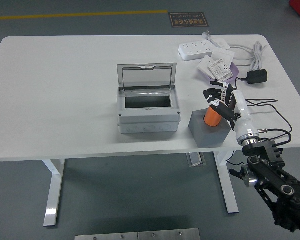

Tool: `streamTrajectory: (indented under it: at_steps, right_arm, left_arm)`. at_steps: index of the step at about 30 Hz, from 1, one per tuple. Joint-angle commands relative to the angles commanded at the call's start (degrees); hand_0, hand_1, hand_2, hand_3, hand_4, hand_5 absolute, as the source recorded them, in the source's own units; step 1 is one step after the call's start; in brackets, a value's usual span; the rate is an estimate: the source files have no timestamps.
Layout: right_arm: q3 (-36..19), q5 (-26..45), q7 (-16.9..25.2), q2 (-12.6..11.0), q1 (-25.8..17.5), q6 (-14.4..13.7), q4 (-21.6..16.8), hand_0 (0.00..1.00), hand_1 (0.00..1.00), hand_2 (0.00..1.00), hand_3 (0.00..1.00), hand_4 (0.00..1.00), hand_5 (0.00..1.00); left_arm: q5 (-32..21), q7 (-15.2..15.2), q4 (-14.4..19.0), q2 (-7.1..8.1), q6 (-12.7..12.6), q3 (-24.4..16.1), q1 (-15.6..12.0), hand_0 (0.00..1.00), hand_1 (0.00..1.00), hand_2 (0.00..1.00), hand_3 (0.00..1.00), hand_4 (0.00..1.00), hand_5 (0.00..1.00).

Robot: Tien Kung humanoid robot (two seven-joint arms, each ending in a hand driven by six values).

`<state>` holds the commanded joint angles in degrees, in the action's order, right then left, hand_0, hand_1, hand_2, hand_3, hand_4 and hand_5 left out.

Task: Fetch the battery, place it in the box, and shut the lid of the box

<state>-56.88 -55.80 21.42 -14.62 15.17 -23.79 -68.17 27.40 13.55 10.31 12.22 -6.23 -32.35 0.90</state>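
The right hand (221, 102) reaches in from the lower right corner over the white table (50, 100), its black fingers (212, 94) part open beside an orange battery (211, 116) that stands tilted in the top of a small grey block (208, 129) near the table's front edge. The fingers cover the battery's upper end, so only its lower orange part shows, and how deep it sits in the block cannot be made out. The hand's white wrist section runs back to a black arm that is cut off by the picture's lower right edge.

To the left of the block, well apart from it, sits the grey box (147, 112). Its lid (146, 76) stands open, raised at the back, and the inside is dark; the floor of the box is hard to read.

Behind the hand lie a white power strip (199, 49), a few small packets (217, 66) on something purple that they mostly hide, and a black plug (256, 76) with cables trailing toward the table's right edge. The print on the packets is too small to read.
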Motion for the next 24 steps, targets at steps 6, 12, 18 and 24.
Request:
streamTrajectory:
  at_steps: [6, 12, 18, 24]
  right_arm:
    - [1.89, 2.48, 2.29, 0.22, 0.66, -2.90, 0.67, 0.666, 0.648, 0.584, 0.637, 0.828, 0.331]
    - [4.11, 3.34, 3.95, 0.88, 1.26, -5.56, 1.36, 0.650, 0.618, 0.567, 0.571, 0.832, 0.337]
    - [4.95, 3.64, 4.31, 1.13, 1.47, -6.17, 2.25, 0.658, 0.614, 0.573, 0.572, 0.822, 0.332]
    - [5.72, 3.83, 4.28, 1.49, 1.49, -6.16, 3.31, 0.663, 0.620, 0.579, 0.581, 0.809, 0.315]
  left_arm:
    - [0.02, -0.03, 0.00, -0.13, 0.03, 0.47, 0.17, 0.621, 0.727, 0.692, 0.697, 0.793, 0.333]
    - [-0.29, -0.22, 0.00, -0.20, 0.07, 1.30, 0.36, 0.619, 0.727, 0.692, 0.696, 0.793, 0.333]
    - [-0.49, -0.33, 0.00, -0.27, 0.11, 1.92, 0.56, 0.618, 0.727, 0.693, 0.696, 0.794, 0.333]
    - [-0.52, -0.32, 0.00, -0.35, 0.17, 2.31, 0.64, 0.616, 0.727, 0.693, 0.694, 0.795, 0.332]
